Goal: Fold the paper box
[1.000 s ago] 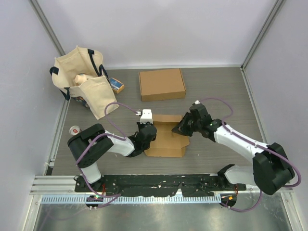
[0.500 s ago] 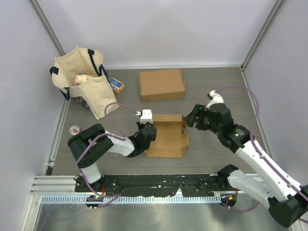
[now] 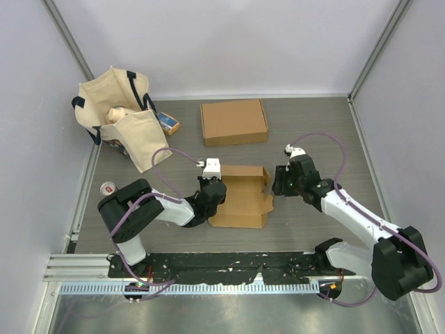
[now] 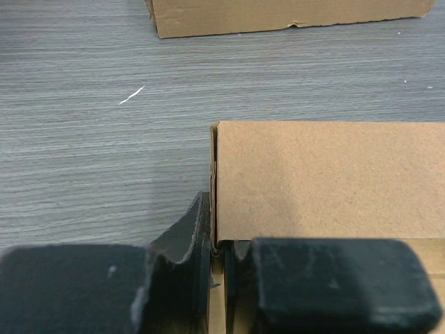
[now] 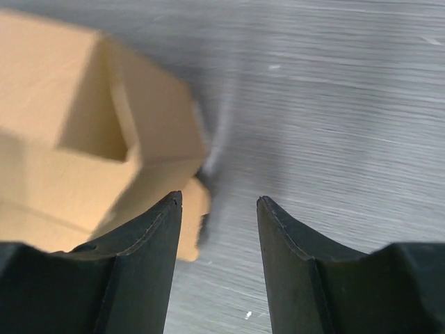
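The half-folded brown paper box (image 3: 240,198) lies open in the middle of the table, its back wall and side walls standing. My left gripper (image 3: 212,193) is shut on the box's left wall; in the left wrist view the thin cardboard edge (image 4: 214,209) is pinched between the fingers of my left gripper (image 4: 219,254). My right gripper (image 3: 277,183) is open and empty, just right of the box's right-hand flap (image 3: 267,202). In the right wrist view my right gripper (image 5: 219,202) is over bare table, with the box (image 5: 83,139) at the left and its flap (image 5: 191,216) showing just right of the left finger's tip.
A closed, finished brown box (image 3: 233,122) lies at the back centre and also shows in the left wrist view (image 4: 292,14). A beige tote bag (image 3: 118,115) with items and a small blue-orange pack (image 3: 167,123) sit back left. A small red-white object (image 3: 108,187) lies at the left edge.
My right gripper drew away from the box's right side, swung out to the right, and has come back down close beside the flap. The left gripper and the box have not moved.
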